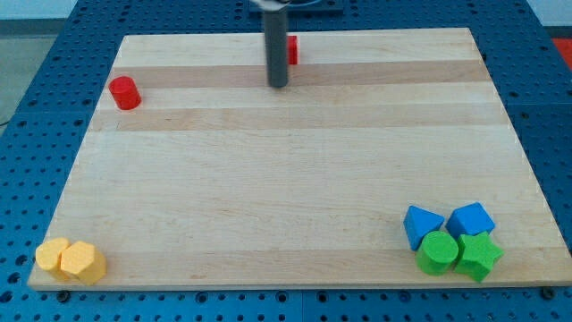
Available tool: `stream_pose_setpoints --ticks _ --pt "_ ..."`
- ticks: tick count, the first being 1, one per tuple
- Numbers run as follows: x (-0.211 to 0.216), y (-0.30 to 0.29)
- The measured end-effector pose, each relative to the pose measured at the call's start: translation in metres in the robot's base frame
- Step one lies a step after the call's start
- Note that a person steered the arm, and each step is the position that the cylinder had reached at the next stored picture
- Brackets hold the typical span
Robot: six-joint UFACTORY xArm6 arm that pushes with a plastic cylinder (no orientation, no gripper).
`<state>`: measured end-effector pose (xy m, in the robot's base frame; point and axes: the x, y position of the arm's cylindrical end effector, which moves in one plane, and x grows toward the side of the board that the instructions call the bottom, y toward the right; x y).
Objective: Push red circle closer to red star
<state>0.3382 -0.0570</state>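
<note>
A: Where is my tip (279, 85) right now?

B: Near the top of the wooden board (286, 170), around twelve o'clock from the board's centre. The rod comes down from the view's top edge and its lower end rests on the wood.

A: And the red circle (125, 93)?

B: Well apart from the tip, out at about nine o'clock from it, close to the board's left edge. It stands alone with bare wood all round it.

A: The red star (292, 49)?

B: Just beside the rod, at roughly one o'clock from the tip. Only a sliver of red shows past the rod, so I cannot make out its shape; I take it for the star.

A: Is the tip holding anything, or open in any way?

B: There is no pincer to open or close: it is a plain rod, grasping nothing, and it touches neither red block that I can see.

A: Anything else on the board?

B: At five o'clock, in the lower right corner, a tight cluster: a blue block (422, 224), a second blue block (471, 220), a green circle (438, 252) and a green block (479, 255). At seven o'clock, in the lower left corner, two yellow blocks (52, 258) (82, 262) touching each other.
</note>
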Motion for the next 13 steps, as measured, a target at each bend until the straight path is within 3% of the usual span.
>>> stream_pose_setpoints --ticks 1,2,3,4,5,6,9,11,13 --pt "0.048 -0.096" --pt "0.062 -0.21" --pt "0.06 -0.247" --pt "0.035 -0.246" --pt "-0.019 -0.214" --pt "-0.033 -0.17" --pt "-0.03 -0.165" --pt "-0.001 -0.155" --pt "-0.061 -0.058"
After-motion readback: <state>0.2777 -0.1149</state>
